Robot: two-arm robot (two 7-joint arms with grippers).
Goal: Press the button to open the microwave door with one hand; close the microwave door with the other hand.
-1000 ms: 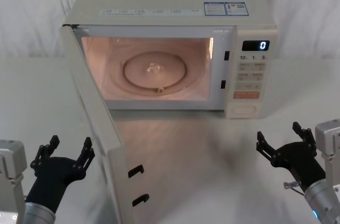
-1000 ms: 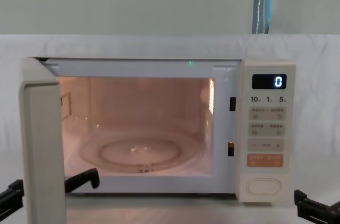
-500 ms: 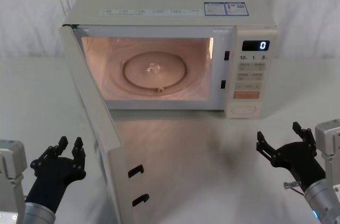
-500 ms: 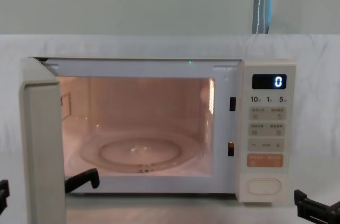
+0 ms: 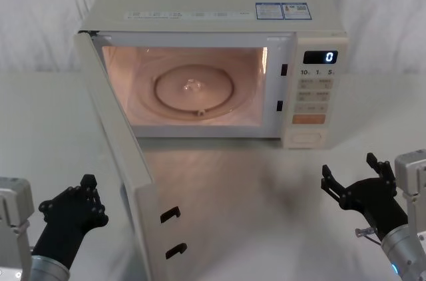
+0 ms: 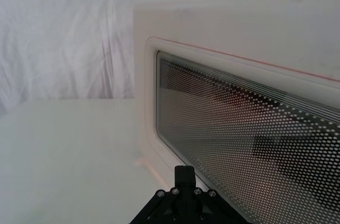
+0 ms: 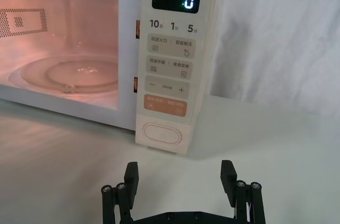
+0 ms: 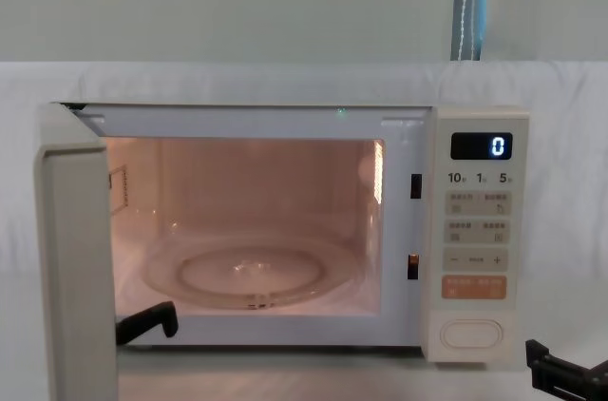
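Door (image 5: 123,181) swung wide open, hinged at upper left of the head frame, free edge reaching to lower centre-left, long axis running near to far, latch hooks on the inner face turned right. Lit cavity of the microwave (image 5: 213,8) open behind it, turntable bare. Button (image 5: 307,138) at the foot of the control panel, right of centre, long axis level, facing forward; opening step judged done, closing left. Left gripper (image 5: 83,198) low at lower left, just beside the door's outer face, jaws drawn narrow and holding nothing; window mesh close ahead in the left wrist view. Right gripper (image 5: 353,178) at lower right above the desk (image 5: 266,194), well short of the panel, jaws spread wide and empty. Risks, as judgement: a push too near the hinge or too light, leaving the door ajar with hooks unlatched; a glancing push, sliding off the smooth frame; too hard a shove, shifting the whole microwave backward.
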